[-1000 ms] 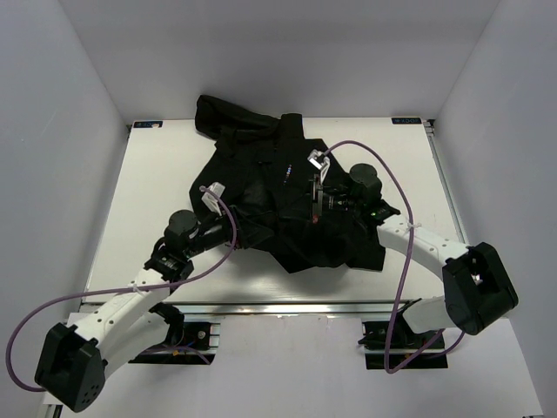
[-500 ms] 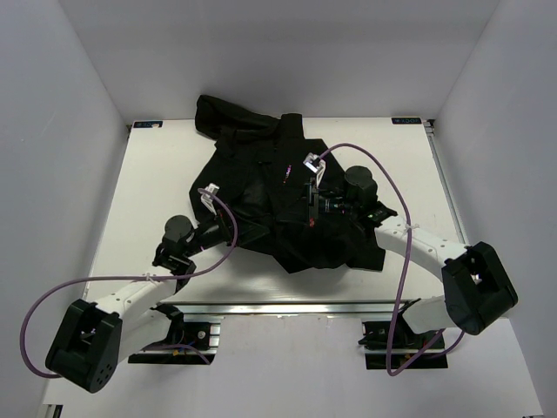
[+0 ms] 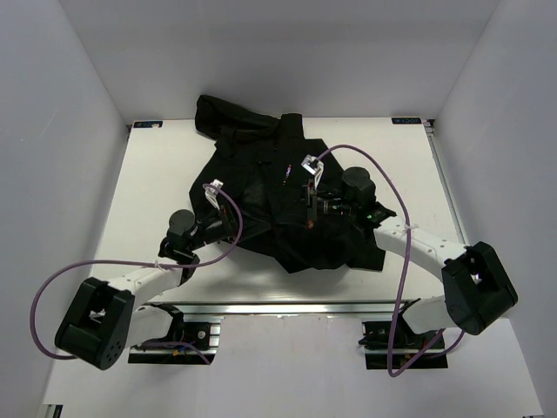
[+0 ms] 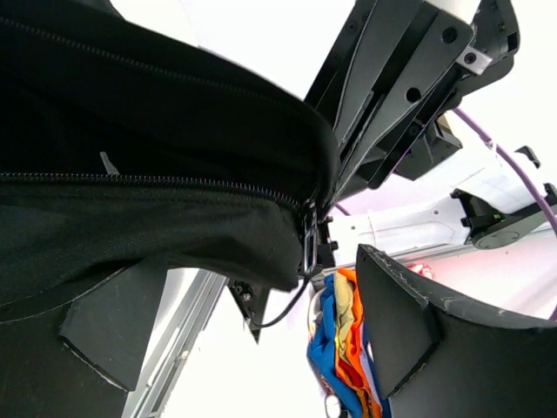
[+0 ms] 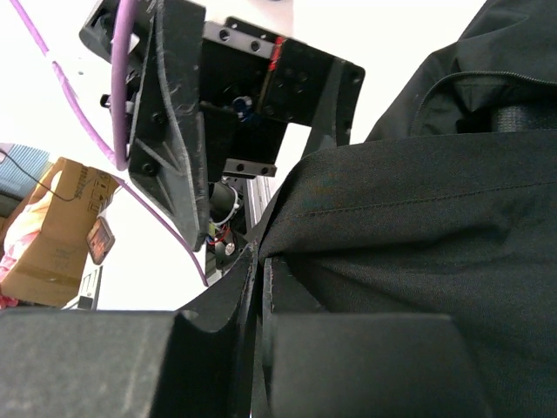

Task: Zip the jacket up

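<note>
The jacket (image 3: 274,196) lies crumpled on the middle of the white table (image 3: 148,200), one part reaching past the far edge, and its near edge hangs raised between the two grippers. The right gripper (image 3: 310,209), fingers pressed together, pinches that edge by the end of the zipper (image 4: 174,179). The left gripper (image 3: 247,228) sits just left of it with its fingers (image 4: 109,326) spread wide, the unzipped edge hanging above them; whether it touches them I cannot tell. There is one jacket, one zipper line and two arms, each trailing one purple cable (image 3: 365,157).
</note>
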Controlling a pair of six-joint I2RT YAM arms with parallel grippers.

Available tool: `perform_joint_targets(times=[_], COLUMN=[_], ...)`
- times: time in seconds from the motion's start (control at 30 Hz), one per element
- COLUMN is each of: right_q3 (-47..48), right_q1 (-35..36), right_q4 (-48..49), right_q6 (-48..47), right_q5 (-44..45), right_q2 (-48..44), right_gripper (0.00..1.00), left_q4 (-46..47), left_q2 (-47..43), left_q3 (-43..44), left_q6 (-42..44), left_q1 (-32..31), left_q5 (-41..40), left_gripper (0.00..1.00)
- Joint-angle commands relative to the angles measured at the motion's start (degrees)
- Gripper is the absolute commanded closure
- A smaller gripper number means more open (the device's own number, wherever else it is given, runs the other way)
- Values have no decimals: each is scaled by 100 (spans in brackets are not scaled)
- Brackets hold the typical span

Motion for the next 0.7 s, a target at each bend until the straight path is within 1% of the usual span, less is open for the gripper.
perform_joint_targets(times=[0.0, 0.1, 0.23, 0.33, 0.43, 0.63, 0.67], right_q3=[32, -12, -64, -99, -126, -135, -152], right_q1=[62, 70, 71, 71, 71, 71, 71], right_q4=[254, 228, 184, 280, 403, 421, 439], right_q6=[-61, -61, -122, -70, 1, 18, 27], right_q5=[-53, -9, 62, 9, -26, -35, -44], right_q2=[-14, 4, 152, 258, 285, 293, 285], right_gripper=[100, 100, 100, 100, 100, 100, 100], left_q4=[419, 797, 877, 1000, 1132, 1316, 1325], left_q2=[117, 214, 284, 328, 390, 592, 618], left_q3=[259, 259, 242, 224, 189, 268, 268], left_q6=[-88, -246, -282, -352, -404, -449, -466], left_q1=[46, 90, 108, 108, 108, 108, 108], left_q5=[171, 233, 259, 312, 329, 444, 461], left_gripper=[2, 2, 2, 11, 23, 35, 41])
